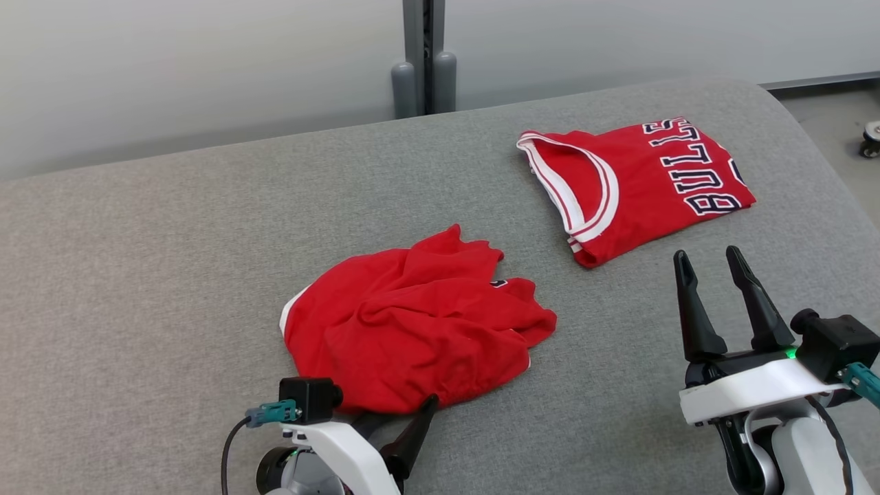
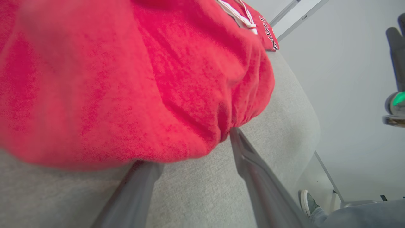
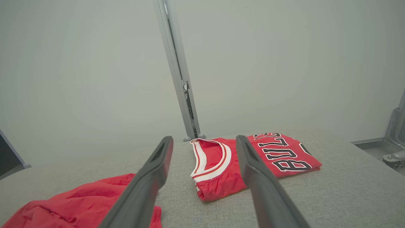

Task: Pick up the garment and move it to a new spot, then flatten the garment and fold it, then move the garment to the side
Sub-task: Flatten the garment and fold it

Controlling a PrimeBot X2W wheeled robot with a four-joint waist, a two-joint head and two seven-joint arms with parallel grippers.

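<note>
A crumpled red garment (image 1: pixel 412 323) lies in a heap at the middle of the grey padded table (image 1: pixel 172 275). My left gripper (image 1: pixel 399 416) is at the heap's near edge, open. In the left wrist view the garment (image 2: pixel 126 79) bulges over my left gripper (image 2: pixel 186 148). One finger's tip is hidden under the hem and the other finger's tip is against the garment's edge. My right gripper (image 1: pixel 707 254) stands open and empty at the lower right, away from the heap. The right wrist view has my right gripper (image 3: pixel 204 139) above the table, with the garment (image 3: pixel 82 202) low on the left.
A folded red Bulls jersey (image 1: pixel 639 182) lies at the back right of the table, also ahead of the right fingers as the jersey (image 3: pixel 278 158). A grey post (image 1: pixel 424 69) stands behind the table. The table's rounded right edge drops off; a person's shoe (image 2: pixel 307 198) is on the floor.
</note>
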